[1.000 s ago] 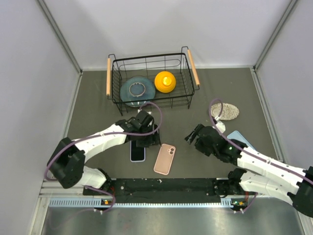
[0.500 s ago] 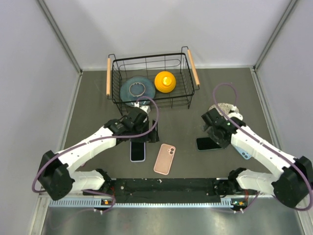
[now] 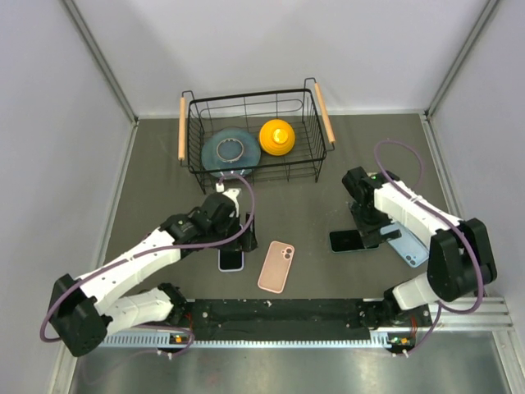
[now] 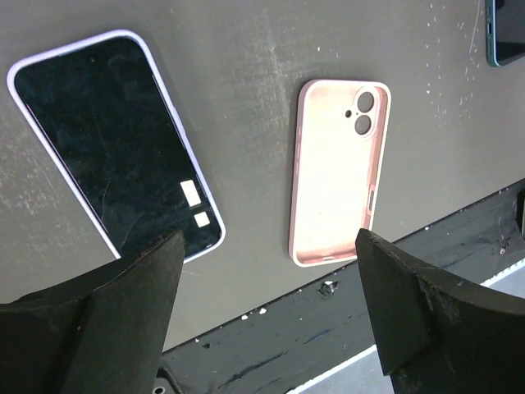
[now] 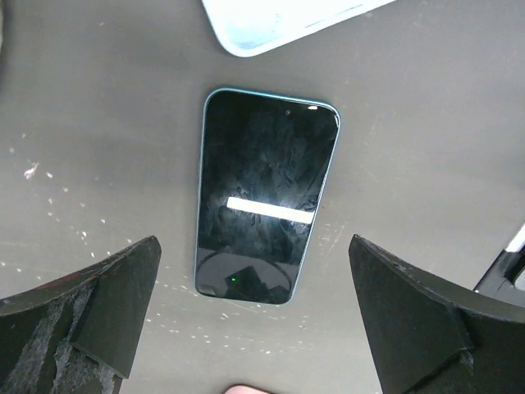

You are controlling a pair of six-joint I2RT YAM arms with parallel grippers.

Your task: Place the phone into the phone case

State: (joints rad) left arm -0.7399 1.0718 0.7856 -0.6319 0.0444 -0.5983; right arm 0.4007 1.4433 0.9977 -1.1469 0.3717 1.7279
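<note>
A black-screened phone with a lavender rim [image 3: 231,258] lies flat near the front edge, also in the left wrist view [image 4: 115,144]. A pink phone case [image 3: 277,266] lies just right of it [image 4: 338,171]. My left gripper [image 3: 244,227] hovers over them, open and empty [image 4: 267,328]. A teal-rimmed phone [image 3: 349,240] lies screen up on the right [image 5: 267,193], with a light blue case [image 3: 408,249] beside it [image 5: 279,20]. My right gripper [image 3: 373,226] is open and empty above the teal phone [image 5: 254,328].
A black wire basket [image 3: 316,160] with wooden handles stands at the back, holding a blue plate [image 3: 230,150] and a yellow object [image 3: 277,136]. The black rail [image 3: 279,312] of the arm bases runs along the front edge. Grey walls enclose the table.
My right arm has swung back and to the right, and the teal phone now lies uncovered on the table. My left gripper has drawn slightly left and nearer.
</note>
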